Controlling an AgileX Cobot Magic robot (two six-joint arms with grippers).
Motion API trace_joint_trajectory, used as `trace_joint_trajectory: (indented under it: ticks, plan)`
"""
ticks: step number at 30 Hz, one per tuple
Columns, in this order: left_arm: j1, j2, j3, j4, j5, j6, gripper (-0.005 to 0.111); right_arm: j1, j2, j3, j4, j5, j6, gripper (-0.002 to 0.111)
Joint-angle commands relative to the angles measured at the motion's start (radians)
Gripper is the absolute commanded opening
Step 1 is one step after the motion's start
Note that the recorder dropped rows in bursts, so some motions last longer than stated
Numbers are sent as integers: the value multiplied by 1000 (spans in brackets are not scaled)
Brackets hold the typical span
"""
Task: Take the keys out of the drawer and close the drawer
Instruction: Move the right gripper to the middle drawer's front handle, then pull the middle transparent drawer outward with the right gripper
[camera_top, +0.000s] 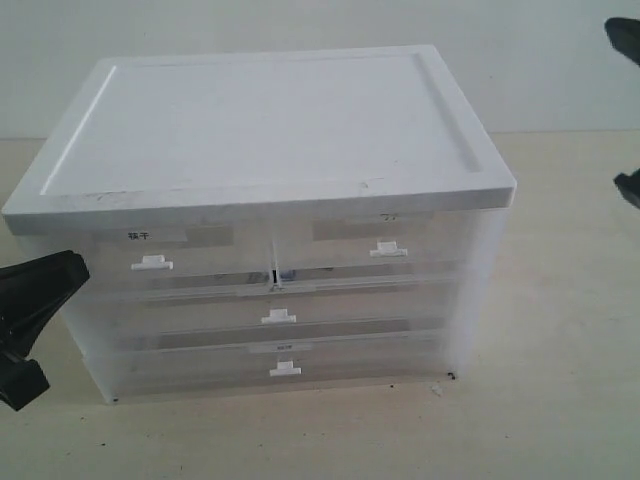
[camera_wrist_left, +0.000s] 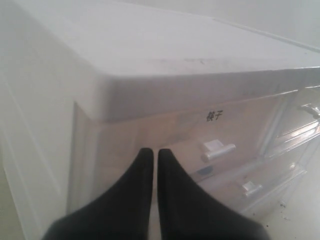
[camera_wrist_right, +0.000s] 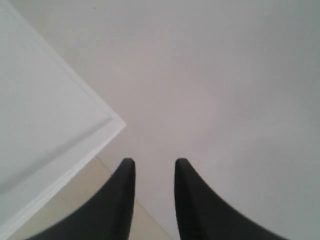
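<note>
The drawer (camera_top: 270, 372), the lowest full-width tier of the translucent white-topped cabinet (camera_top: 260, 120), is shut, and its white tab handle (camera_top: 285, 369) faces front. The keys are hidden. A small dark bluish patch (camera_wrist_left: 202, 171) shows through the plastic below the top-left handle, but I cannot tell what it is. My left gripper (camera_top: 80, 270) (camera_wrist_left: 151, 152) is shut on nothing, its tips close to the cabinet's front-left corner at top-drawer height. My right gripper (camera_top: 630, 112) (camera_wrist_right: 154, 164) is open and empty, raised off to the right of the cabinet.
Above the drawer sit a like full-width middle drawer (camera_top: 278, 316) and two half-width drawers (camera_top: 152, 263) (camera_top: 388, 248), all shut. The cabinet stands on a pale tabletop (camera_top: 560, 330) with a white wall (camera_top: 540, 60) behind.
</note>
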Motion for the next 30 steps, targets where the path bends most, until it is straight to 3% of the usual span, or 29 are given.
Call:
trace_joint_trajectory:
  ticks: [1,6,14,19,22,30]
  plan:
    - [0,7,-1,-30,-16,7,5,107,89,-62,301,242,-200,24]
    - [0,7,-1,-30,-11,16,5,282,151,-153,671,224,-597,24]
    - [0,7,-1,-30,-6,23,5,664,169,-185,725,257,-783,24]
    - [0,7,-1,-30,-6,18,5,883,314,-185,739,519,-914,24]
    - [0,7,-1,-15,-6,18,5,939,440,-185,655,600,-899,24]
    - [0,7,-1,-15,-6,11,5,940,726,-185,410,540,-614,24]
